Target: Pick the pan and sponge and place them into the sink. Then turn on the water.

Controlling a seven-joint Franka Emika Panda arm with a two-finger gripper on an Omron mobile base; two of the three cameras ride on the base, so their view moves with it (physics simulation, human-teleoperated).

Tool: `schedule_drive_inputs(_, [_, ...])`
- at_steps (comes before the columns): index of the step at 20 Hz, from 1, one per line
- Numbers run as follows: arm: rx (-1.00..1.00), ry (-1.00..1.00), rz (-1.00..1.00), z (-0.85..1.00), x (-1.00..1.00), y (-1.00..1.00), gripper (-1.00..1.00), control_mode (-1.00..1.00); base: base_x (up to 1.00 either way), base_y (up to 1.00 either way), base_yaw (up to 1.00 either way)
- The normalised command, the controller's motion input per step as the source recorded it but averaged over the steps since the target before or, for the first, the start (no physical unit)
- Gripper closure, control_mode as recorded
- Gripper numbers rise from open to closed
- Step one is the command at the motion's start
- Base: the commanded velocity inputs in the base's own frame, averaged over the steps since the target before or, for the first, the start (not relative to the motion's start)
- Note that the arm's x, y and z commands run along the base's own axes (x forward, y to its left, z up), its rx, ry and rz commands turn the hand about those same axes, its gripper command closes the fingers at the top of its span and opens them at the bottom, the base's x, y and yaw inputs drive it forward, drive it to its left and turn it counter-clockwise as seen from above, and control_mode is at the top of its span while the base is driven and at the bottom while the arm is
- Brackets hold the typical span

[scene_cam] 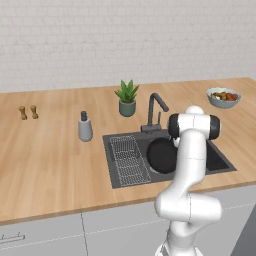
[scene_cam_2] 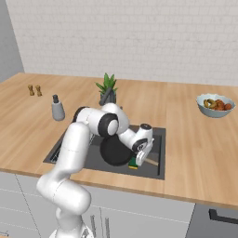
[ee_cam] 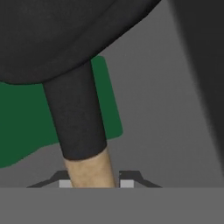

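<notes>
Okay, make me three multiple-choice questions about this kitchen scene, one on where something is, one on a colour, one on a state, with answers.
1. Where is the pan?
A. in the sink
B. beside the fruit bowl
C. on the floor

2. What colour is the sponge on top?
A. red
B. green
C. white

3. Is water running from the faucet?
A. yes, a strong stream
B. yes, overflowing
C. no stream visible

Answers: 1 A, the black pan lies inside the basin. 2 B, the hand view shows a green face under the pan. 3 C, nothing falls from the spout.
</notes>
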Motion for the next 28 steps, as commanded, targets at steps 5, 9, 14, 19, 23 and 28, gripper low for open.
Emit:
schedule_drive_inputs(5, [-0.01,0.0,0.15,-0.38,-0.11,0.01,1.0,-1.0,0.0,0.0,0.0])
schedule_drive_inputs(9, [0.0,0.0,0.25,-0.31,-0.42,0.04,1.0,-1.0,0.0,0.0,0.0])
schedule_drive_inputs(14, [0.0,0.0,0.27,-0.21,-0.25,0.03,1.0,-1.0,0.0,0.0,0.0])
schedule_drive_inputs(19, [0.0,0.0,0.16,-0.13,-0.01,0.05,1.0,-1.0,0.0,0.0,0.0])
schedule_drive_inputs(23, [0.0,0.01,0.02,-0.01,0.09,0.0,1.0,-1.0,0.0,0.0,0.0])
schedule_drive_inputs(28, [0.0,0.0,-0.04,-0.1,0.25,0.03,-1.0,-1.0,0.0,0.0,0.0])
